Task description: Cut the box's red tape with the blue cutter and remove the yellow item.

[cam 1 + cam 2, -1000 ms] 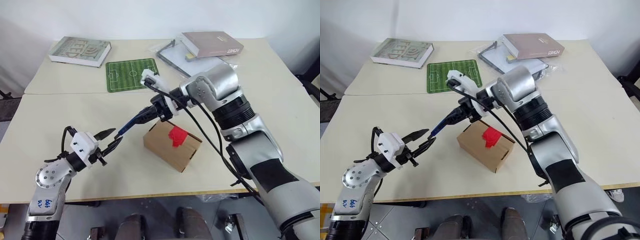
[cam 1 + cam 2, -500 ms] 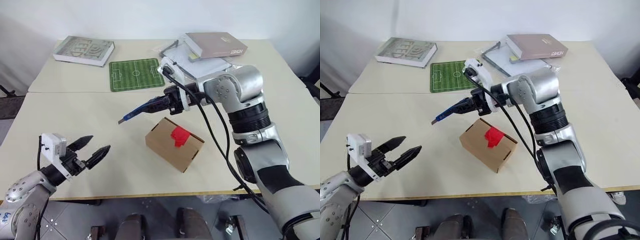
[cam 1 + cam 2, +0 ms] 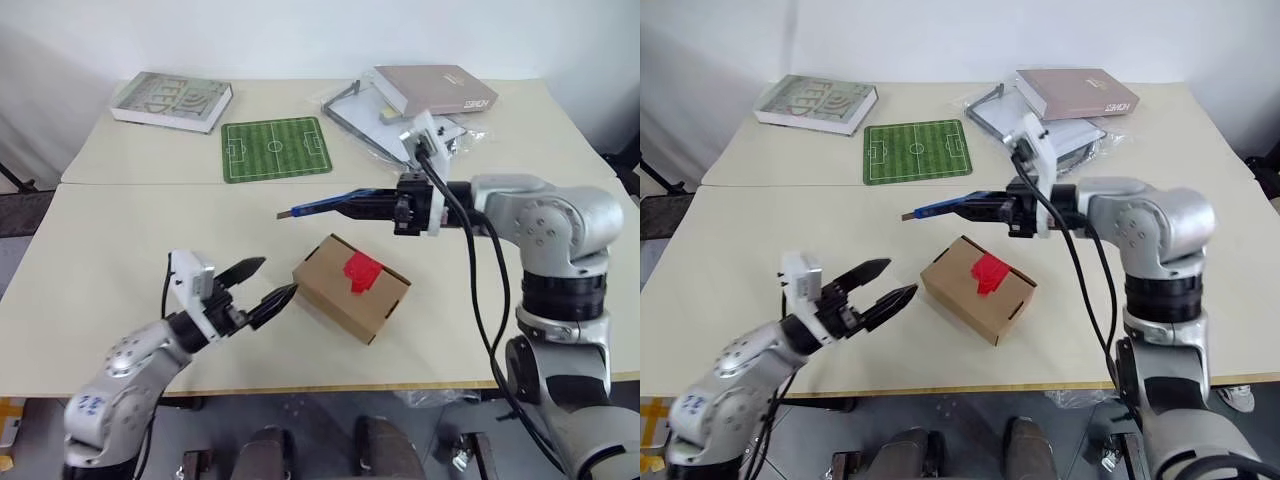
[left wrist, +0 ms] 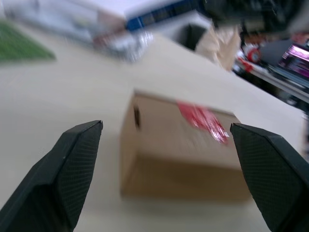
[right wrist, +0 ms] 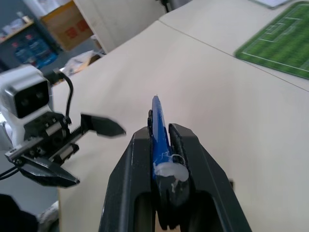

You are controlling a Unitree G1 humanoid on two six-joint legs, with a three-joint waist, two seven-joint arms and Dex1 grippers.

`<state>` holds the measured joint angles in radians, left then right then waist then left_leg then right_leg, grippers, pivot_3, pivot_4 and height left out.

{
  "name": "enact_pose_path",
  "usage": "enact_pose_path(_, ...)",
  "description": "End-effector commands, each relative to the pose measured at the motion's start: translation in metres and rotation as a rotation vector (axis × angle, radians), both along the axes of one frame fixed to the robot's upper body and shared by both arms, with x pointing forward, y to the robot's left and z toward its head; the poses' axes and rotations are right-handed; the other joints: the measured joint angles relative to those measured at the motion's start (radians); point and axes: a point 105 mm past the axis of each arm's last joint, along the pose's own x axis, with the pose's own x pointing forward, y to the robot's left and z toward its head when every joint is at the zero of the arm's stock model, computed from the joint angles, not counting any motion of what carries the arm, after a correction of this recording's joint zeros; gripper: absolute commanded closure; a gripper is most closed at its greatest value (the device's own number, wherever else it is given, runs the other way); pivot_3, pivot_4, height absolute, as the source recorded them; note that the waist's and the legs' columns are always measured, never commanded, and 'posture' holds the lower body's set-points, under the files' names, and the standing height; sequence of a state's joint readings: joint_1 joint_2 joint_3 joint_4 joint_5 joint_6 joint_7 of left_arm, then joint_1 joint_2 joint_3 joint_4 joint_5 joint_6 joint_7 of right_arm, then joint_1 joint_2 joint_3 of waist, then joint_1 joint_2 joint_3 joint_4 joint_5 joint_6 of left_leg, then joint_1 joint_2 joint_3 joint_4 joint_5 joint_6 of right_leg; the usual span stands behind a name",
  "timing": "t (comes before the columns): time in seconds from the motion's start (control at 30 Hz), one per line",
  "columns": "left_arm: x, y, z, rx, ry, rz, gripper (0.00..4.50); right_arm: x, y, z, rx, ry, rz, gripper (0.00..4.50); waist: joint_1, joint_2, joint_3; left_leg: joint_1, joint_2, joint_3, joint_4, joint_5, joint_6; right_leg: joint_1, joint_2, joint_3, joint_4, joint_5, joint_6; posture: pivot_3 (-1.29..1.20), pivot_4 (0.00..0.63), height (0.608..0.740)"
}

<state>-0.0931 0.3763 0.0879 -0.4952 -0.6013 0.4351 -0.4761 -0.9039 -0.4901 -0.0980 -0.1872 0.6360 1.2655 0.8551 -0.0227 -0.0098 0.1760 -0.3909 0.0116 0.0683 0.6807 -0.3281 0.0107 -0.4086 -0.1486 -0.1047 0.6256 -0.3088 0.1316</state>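
Observation:
The small brown box (image 3: 350,288) lies on the table's front half with the red tape (image 3: 360,270) across its top seam. My right gripper (image 3: 398,205) is shut on the blue cutter (image 3: 335,204), which it holds roughly level above the box with the dark tip toward the left. My left gripper (image 3: 262,281) stands open just left of the box, its fingertips (image 4: 77,159) apart on either side of the box's near corner without touching it. The yellow item is hidden.
At the back of the table lie a green football-pitch mat (image 3: 275,148), a grey-green book (image 3: 172,101), and a mauve book (image 3: 434,88) on a plastic-wrapped pile. The table's front edge runs just below the box.
My right gripper has carried the cutter to the right and up, away from my left gripper. My left gripper has opened wider and swung right toward the box.

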Motion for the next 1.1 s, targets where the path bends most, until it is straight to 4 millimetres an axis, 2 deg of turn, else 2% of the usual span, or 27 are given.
enact_pose_path(0.03,0.005,-0.015,0.009,0.048,-0.111,-0.005,1.15,-0.012,-0.010,0.016,0.010,-0.109,-0.014,4.34,-0.002,0.000,0.000,0.000,0.000,0.000,0.000,0.000,0.000,0.000,0.000,0.000,0.000,0.000,0.000,0.00,0.150,0.740)
enact_pose_path(0.13,0.010,-0.029,0.006,0.101,-0.121,-0.056,2.00,-0.015,-0.022,0.012,-0.036,-0.136,-0.065,4.34,0.000,0.000,0.000,0.000,0.000,0.001,0.000,0.000,0.000,0.000,0.000,0.000,0.000,0.000,0.000,0.00,0.150,0.740)
enact_pose_path(0.2,0.011,-0.039,-0.002,0.145,-0.080,-0.115,2.70,-0.017,-0.033,0.004,-0.103,-0.164,-0.110,4.34,0.008,0.000,0.000,0.000,0.001,0.000,0.000,0.000,0.001,0.000,0.000,0.000,0.000,0.000,0.000,0.00,0.150,0.740)
enact_pose_path(0.33,0.020,-0.046,-0.017,0.180,0.015,-0.145,3.92,-0.020,-0.043,-0.009,-0.219,-0.206,-0.166,4.34,0.022,0.000,0.000,0.000,0.001,0.001,0.000,0.000,0.001,0.000,0.000,0.001,-0.002,0.000,0.000,0.00,0.150,0.740)
enact_pose_path(0.4,0.023,-0.048,-0.017,0.174,0.011,-0.149,4.49,-0.020,-0.044,-0.011,-0.237,-0.227,-0.175,4.34,0.022,0.000,0.000,0.000,0.001,0.001,0.001,0.000,0.001,0.000,0.000,0.001,-0.002,0.000,0.000,0.00,0.150,0.740)
enact_pose_path(0.63,0.025,-0.058,-0.021,0.185,0.055,-0.201,4.49,-0.020,-0.045,-0.009,-0.225,-0.271,-0.218,4.34,0.026,-0.001,0.000,0.000,0.001,0.001,0.001,0.000,0.002,0.001,0.000,0.000,-0.003,0.000,0.000,0.00,0.150,0.740)
enact_pose_path(1.1,0.023,-0.059,-0.027,0.218,0.103,-0.227,4.49,-0.019,-0.047,-0.030,-0.275,-0.236,-0.222,4.34,0.030,-0.001,0.000,0.001,0.001,0.000,0.001,0.001,0.002,0.003,0.000,0.000,-0.003,0.001,0.000,0.00,0.150,0.740)
